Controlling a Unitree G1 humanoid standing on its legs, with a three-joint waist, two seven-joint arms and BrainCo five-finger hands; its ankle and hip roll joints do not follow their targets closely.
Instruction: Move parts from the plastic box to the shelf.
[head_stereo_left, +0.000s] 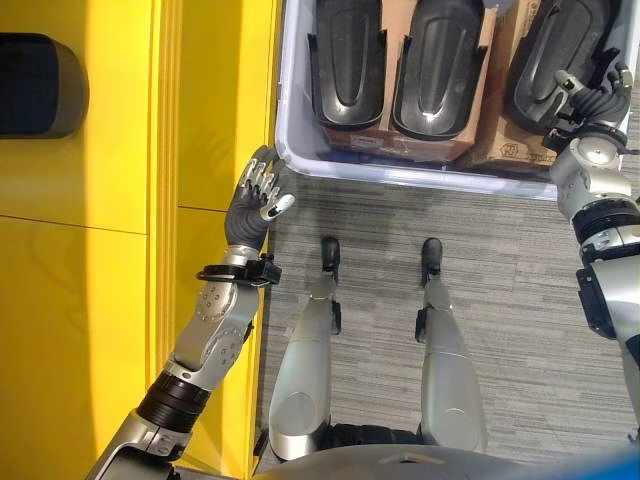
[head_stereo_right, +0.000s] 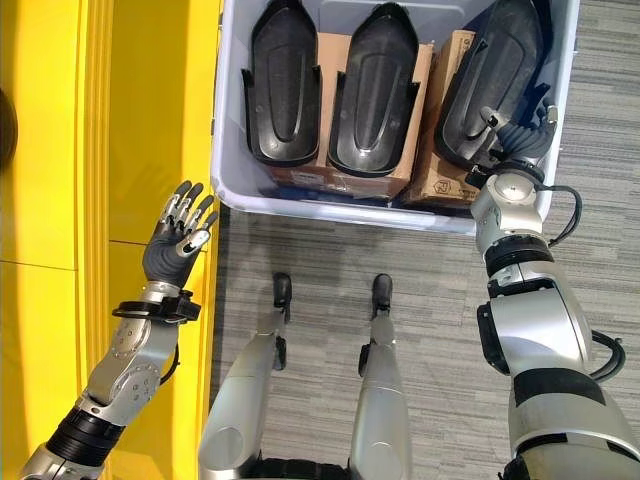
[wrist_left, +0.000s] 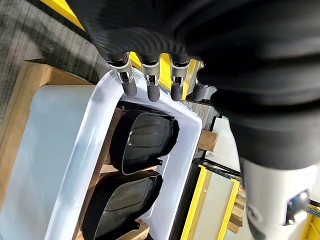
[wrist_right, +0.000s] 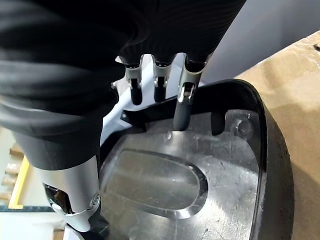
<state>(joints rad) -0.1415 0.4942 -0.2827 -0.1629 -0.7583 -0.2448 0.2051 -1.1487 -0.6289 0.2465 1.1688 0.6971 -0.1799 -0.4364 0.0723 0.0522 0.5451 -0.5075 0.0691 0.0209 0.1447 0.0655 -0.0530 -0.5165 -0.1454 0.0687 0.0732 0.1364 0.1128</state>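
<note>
The right hand (wrist_right: 150, 55) reaches down over a black moulded part (wrist_right: 200, 185), its dark ribbed cover taking up much of the view. Its dark-tipped fingers (wrist_right: 181, 112) hang over the part's rim, one tip above the shiny inner surface, the thumb apart beside them. The part has a raised oval in its hollow. It lies against brown cardboard (wrist_right: 300, 90), with the pale box wall (wrist_right: 270, 25) behind.

a workshop or warehouse: yellow metal shelf (head_stereo_left: 120, 200), plastic box (head_stereo_right: 232, 190) of moulded black parts (head_stereo_right: 283, 80)
</note>
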